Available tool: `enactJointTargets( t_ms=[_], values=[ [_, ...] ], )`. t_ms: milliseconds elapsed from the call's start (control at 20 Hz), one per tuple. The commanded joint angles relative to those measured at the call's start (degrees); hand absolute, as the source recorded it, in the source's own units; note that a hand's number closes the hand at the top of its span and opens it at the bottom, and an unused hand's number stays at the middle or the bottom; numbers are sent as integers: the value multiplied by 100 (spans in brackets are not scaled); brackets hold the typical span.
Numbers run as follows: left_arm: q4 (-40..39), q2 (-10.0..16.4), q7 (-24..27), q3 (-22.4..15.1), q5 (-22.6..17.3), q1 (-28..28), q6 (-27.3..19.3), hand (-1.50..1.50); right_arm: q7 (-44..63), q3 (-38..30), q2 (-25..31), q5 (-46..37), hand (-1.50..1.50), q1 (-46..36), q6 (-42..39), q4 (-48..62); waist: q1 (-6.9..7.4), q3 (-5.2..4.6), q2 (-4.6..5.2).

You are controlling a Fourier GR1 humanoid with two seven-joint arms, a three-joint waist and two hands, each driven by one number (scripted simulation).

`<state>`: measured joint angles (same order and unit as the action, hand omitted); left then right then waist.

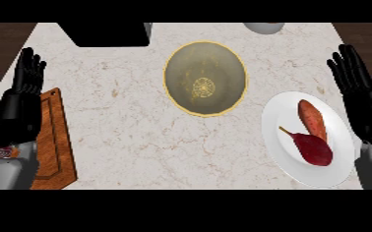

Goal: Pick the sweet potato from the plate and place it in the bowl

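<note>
**Forearms at the Lower Edge — Hands Open, Sweet Potato on the Plate**

Grey forearms enter from the lower corners of the head view, one at each side.

1. Left hand: at the left edge of the counter, fingers straight and pointing up, holding nothing. It rests just beside a wooden board, which runs along the counter's left side.
2. Right hand: at the right edge, fingers likewise straight and pointing up, holding nothing. It rests just beside the plate's right rim.
3. Plate: white, at the lower right of the counter.
4. Sweet potato: orange-brown and tapered at both ends, lying on the plate's upper half, towards its right side. Neither hand touches it.
5. Dark red vegetable: lies on the same plate, below the sweet potato and touching or nearly touching it; a thin stem points to the upper left.
6. Bowl: yellow-rimmed, at the centre of the counter, up and to the left of the plate — apart from it, with nothing inside.
7. Black block and grey round object: both at the counter's far edge, the latter only partly in view.
</note>
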<state>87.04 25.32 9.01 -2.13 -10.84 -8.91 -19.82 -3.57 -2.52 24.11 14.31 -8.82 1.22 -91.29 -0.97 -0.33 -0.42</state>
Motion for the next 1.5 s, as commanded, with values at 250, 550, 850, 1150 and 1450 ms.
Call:
enactJointTargets(
  t_ms=[250,550,850,1150,1450],
  values=[
    [-15,45,-145,118,-377,-296,424,0,-74,1714,-359,1771,-150,-186,-3104,-730,367,50,46],
    [54,107,-420,377,-764,-64,811,0,-3131,512,446,-790,-150,1216,-2308,-424,63,44,33],
    [4,395,-581,766,-980,-73,1181,0,-3682,-68,1163,-1357,-150,1748,-2456,-803,67,35,23],
    [-153,172,-571,584,-816,-369,1100,0,-2522,-1123,2367,-1148,-150,1327,-2830,-878,57,27,37],
    [-188,98,-517,554,-641,-409,934,0,-2587,-1372,3902,-1935,-150,1514,-3771,-818,15,25,29]
  ],
)
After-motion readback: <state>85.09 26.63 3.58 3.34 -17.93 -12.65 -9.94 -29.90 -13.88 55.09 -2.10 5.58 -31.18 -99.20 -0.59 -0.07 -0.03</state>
